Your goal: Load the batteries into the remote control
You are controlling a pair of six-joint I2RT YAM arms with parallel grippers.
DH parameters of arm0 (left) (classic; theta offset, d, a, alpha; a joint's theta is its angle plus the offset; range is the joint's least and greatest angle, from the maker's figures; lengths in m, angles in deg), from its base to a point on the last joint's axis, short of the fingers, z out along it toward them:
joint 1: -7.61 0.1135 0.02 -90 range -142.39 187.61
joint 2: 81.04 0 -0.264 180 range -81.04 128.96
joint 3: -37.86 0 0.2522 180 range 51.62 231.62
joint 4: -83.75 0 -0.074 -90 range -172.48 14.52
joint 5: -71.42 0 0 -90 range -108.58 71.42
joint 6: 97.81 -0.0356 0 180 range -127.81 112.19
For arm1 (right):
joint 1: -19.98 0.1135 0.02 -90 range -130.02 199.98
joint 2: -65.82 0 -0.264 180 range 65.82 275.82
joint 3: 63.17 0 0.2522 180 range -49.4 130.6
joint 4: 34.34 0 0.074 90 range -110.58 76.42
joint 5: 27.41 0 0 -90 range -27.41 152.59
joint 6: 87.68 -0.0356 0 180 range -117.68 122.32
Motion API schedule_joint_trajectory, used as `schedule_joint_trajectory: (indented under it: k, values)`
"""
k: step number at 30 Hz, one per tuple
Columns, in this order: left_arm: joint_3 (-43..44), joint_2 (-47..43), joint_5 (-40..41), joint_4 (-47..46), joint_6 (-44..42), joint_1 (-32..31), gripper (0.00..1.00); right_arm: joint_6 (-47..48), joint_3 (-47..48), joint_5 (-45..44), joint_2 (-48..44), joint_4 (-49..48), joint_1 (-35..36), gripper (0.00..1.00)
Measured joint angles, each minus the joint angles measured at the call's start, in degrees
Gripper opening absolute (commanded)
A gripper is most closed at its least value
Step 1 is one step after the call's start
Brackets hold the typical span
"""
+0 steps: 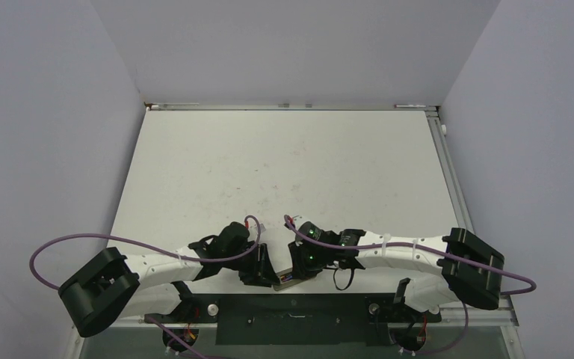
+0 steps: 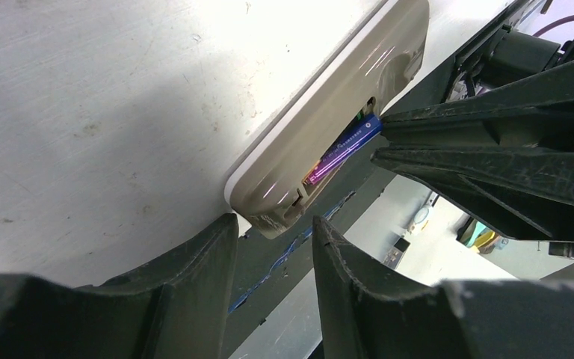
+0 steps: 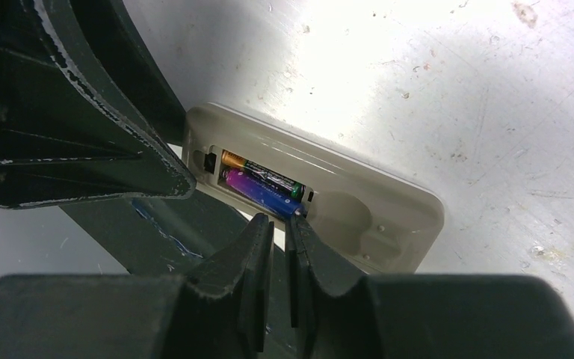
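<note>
Tips of the clenched right gripper (image 3: 280,218) meet one end of the purple-blue battery (image 3: 261,193), lying lengthwise beside the brownish-gold battery (image 3: 254,169) in the remote control (image 3: 366,209) recess. The left gripper (image 2: 273,224) straddles the remote's end, grip unclear.

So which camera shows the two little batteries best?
Right wrist view: the purple-blue cylindrical battery and the brownish-gold battery lie side by side in the beige plastic remote. Left wrist shows only the purple one; the top view, just a tiny coloured strip of batteries.
</note>
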Motion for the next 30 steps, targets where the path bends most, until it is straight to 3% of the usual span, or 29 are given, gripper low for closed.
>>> schedule_joint_trajectory:
  k: [19, 30]
  values:
    - [0.3, 1.0, -0.5, -0.2, -0.6, 0.0, 0.36, 1.2, 3.2, -2.0, 3.2, 2.8, 2.0, 0.13]
    - [0.6, 1.8, -1.2, -0.3, -0.7, 0.0, 0.36, 1.3, 9.8, -6.3, 7.8, 11.1, 4.3, 0.09]
